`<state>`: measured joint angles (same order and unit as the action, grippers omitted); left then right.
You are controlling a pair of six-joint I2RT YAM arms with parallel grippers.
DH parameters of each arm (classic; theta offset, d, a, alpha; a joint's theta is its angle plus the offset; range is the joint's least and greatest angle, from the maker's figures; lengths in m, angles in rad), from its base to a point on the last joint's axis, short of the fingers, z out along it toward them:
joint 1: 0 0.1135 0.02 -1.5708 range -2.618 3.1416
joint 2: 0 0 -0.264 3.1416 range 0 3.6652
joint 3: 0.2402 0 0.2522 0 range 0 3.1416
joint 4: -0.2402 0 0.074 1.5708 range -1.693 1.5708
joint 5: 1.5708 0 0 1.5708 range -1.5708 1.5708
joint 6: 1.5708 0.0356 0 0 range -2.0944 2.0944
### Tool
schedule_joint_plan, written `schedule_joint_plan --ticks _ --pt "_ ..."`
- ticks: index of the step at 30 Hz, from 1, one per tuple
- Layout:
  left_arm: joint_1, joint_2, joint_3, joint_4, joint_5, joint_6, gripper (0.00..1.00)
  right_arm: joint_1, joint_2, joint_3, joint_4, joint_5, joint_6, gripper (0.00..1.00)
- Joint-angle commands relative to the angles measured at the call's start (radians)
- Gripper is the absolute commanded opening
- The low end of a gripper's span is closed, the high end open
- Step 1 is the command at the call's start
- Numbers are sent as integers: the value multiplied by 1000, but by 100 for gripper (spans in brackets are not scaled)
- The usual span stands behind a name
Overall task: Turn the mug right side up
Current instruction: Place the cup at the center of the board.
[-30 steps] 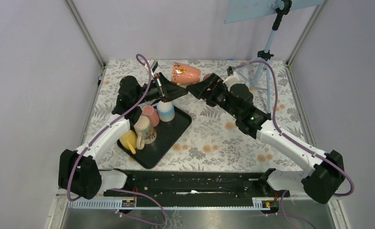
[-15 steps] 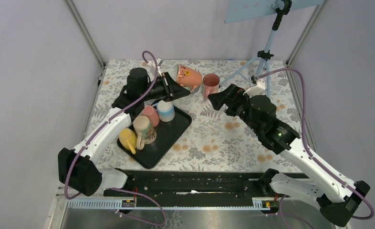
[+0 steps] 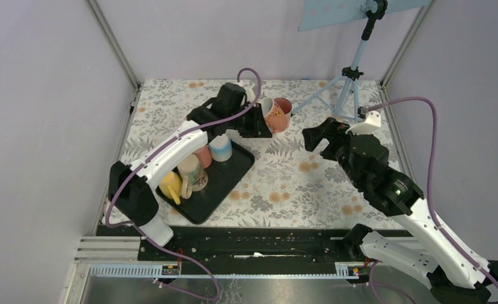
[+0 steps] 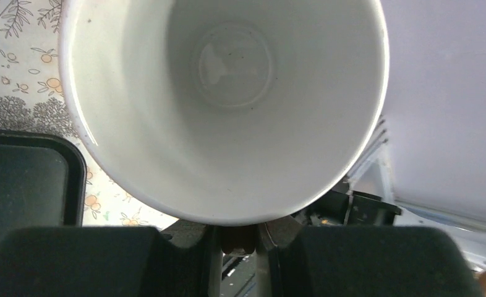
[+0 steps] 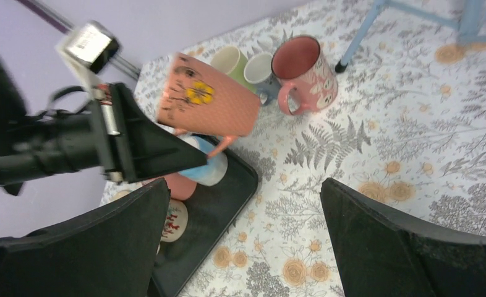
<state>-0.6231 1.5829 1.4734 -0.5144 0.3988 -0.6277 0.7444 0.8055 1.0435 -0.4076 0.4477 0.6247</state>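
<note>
Currently the left gripper [image 4: 237, 244] is clamped on the rim of the peach mug [image 5: 206, 99], holding it tilted aloft just beyond the far corner of the black tray [image 3: 224, 182]; a rim grip probably lets wrist roll bring the mouth upward. The right gripper [image 5: 243, 185] is spread wide, empty.

We see the mug [image 5: 206, 99] salmon-orange outside, with a yellow flower and dark sprigs, and white within. The tray [image 3: 216, 190] is black. On it are a yellow mug [image 3: 169, 185], a pink mug [image 3: 202, 154] and a blue-and-white mug [image 3: 220, 147]. Beyond the tray, the rosy mug [image 5: 302, 68] bears pale flowers. Under the tray, the tablecloth [image 3: 297, 183] shows grey ferns and orange blossoms on cream.
</note>
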Motion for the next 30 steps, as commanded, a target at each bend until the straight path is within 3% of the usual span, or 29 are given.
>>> schedule_joint_plan --ticks 1,18,30 --pt "-53 82 181 -34 -120 103 0 3 -52 84 -20 96 -64 100" --pt "-213 542 690 -220 -435 216 0 3 -99 121 -97 123 -67 100" --pt "-230 780 952 -287 -531 264 0 3 -115 141 -102 112 -67 100"
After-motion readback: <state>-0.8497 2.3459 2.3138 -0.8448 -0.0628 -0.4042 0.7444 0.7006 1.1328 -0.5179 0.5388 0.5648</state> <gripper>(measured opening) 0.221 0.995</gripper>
